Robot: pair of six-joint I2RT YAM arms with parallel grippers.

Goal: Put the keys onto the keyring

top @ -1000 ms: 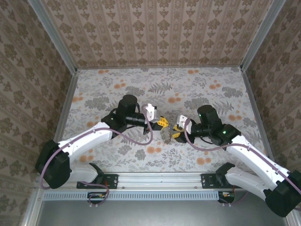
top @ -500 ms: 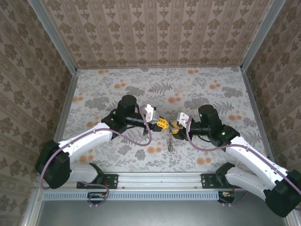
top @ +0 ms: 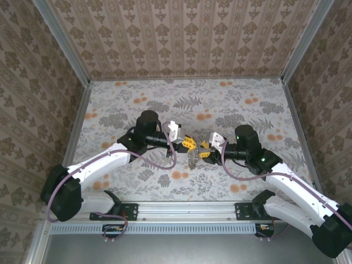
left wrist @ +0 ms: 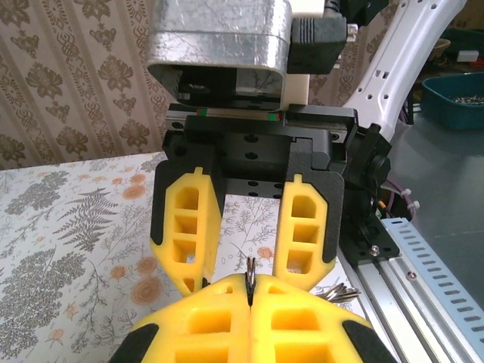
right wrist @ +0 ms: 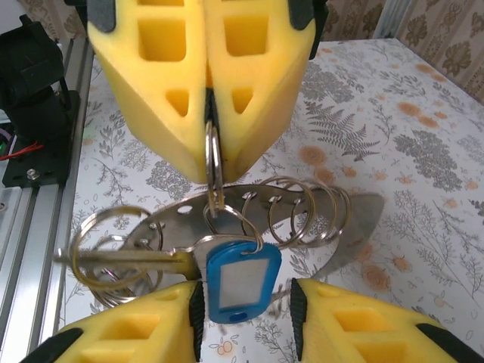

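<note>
While the two arms meet over the middle of the tabletop, which has a cloth with grey ferns and orange flowers, the left pincer and the right pincer point at each other, tip to tip. Both have thick yellow fingers of a foam-like material, moulded with square hollows and set in black holders.

The keyring is a thin metal hoop. In the right wrist view it is seen edge-on, so it looks narrow and grey-brown. The left pincer is pressed together on it: its two fingers meet with no gap, and the hoop comes out from the seam between them and hangs down.

At the lower end of the hoop a smaller shiny ring is hooked. Under it are the keys, a small bunch with a glossy blue plastic tag with rounded corners and a flat dull metal blade that points to the side. Behind them is a curved grey metal plate with small holes, which carries several thin wire rings.

The right pincer stands apart, moderately wide. The blue tag hangs in the gap between its two fingers, close against one of them and free from the other, so it is not clamped. In the top view the bunch hangs just below the two pincers.
</note>
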